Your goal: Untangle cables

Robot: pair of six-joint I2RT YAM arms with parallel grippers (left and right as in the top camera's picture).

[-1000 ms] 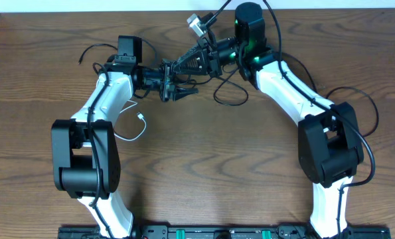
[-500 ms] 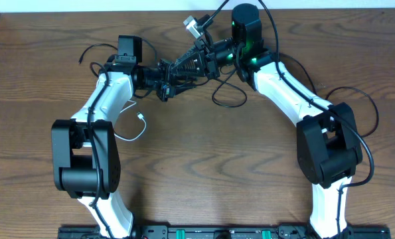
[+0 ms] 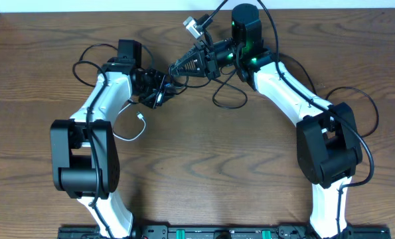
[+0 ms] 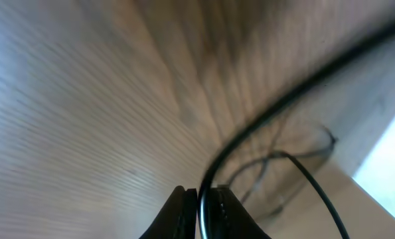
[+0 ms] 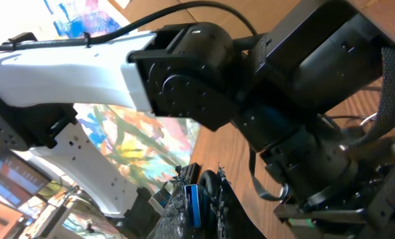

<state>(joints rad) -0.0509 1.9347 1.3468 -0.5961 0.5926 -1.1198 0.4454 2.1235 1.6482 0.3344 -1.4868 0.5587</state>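
The left gripper (image 3: pixel 160 93) sits at the far left-centre of the table (image 3: pixel 204 172). In its wrist view, both fingers (image 4: pixel 180 211) are slightly open around a black cable (image 4: pixel 303 89). The cable comes out from between the tips, then curves up and away to the right above the wood.

The right gripper (image 3: pixel 176 66) is just to the right of the left one and a little farther back, with its tips pointing toward it. Its fingers (image 5: pixel 214 199) are closed. I cannot tell from the wrist view whether they pinch a cord.

A black loop (image 3: pixel 214 98) lies on the table right of both grippers, below the right wrist. A white cable (image 3: pixel 143 129) lies nearer, beside the left arm and apart from both sets of fingers.
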